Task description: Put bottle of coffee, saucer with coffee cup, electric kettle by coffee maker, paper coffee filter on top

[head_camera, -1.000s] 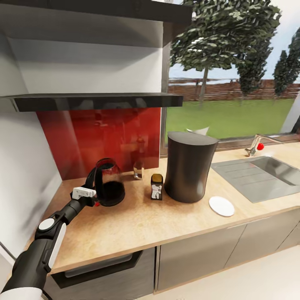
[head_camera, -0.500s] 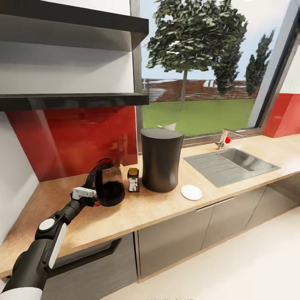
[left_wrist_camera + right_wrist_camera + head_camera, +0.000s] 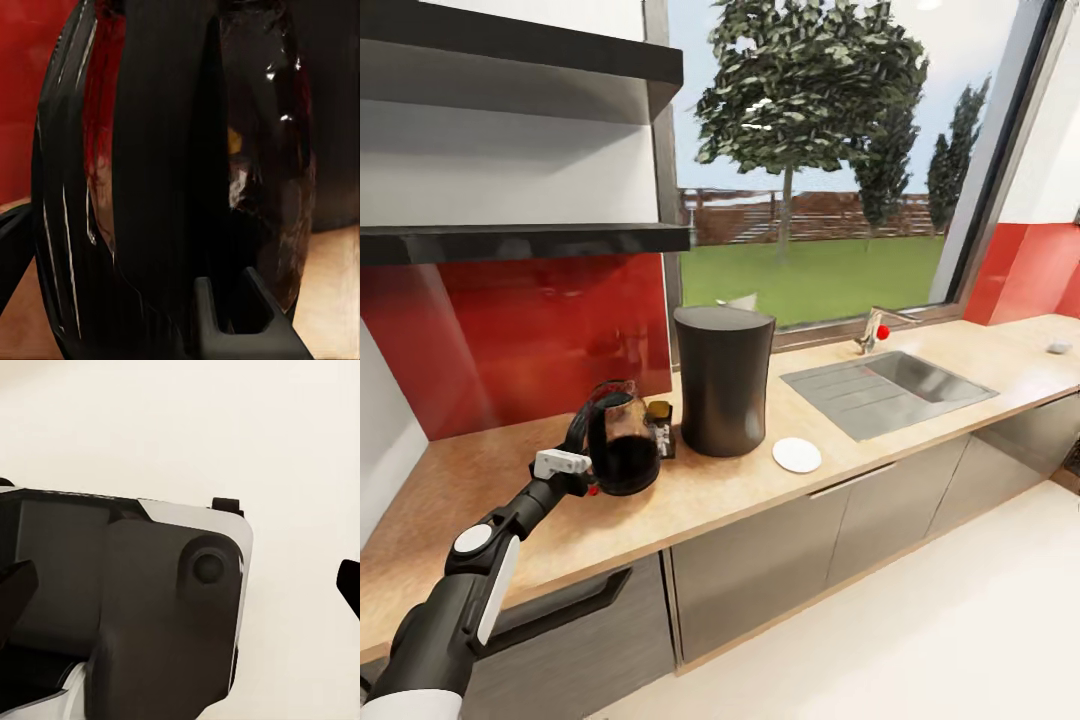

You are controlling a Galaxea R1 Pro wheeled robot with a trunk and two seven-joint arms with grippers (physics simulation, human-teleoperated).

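In the head view the left gripper (image 3: 582, 470) had its jaws clenched on the kettle (image 3: 622, 448) over the surface (image 3: 480, 500), the bottle (image 3: 659, 428) just behind it, beside the coffee maker (image 3: 722, 380); the saucer (image 3: 797, 455) lay near. The left wrist view showed the kettle's handle (image 3: 157, 187) close up. In the right wrist view, the right jaws' state could not be told.

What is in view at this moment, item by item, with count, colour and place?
electric kettle: 1, dark glass, held by left gripper above countertop, left of coffee maker
bottle of coffee: 1, dark with yellow cap, between the two
coffee maker: 1, black, on countertop
saucer: 1, white, right of coffee maker
sink: 1, grey, with faucet
shelves: 2, black, on wall
left gripper: 1, at kettle handle
right gripper: 1, black fingers, above pale floor
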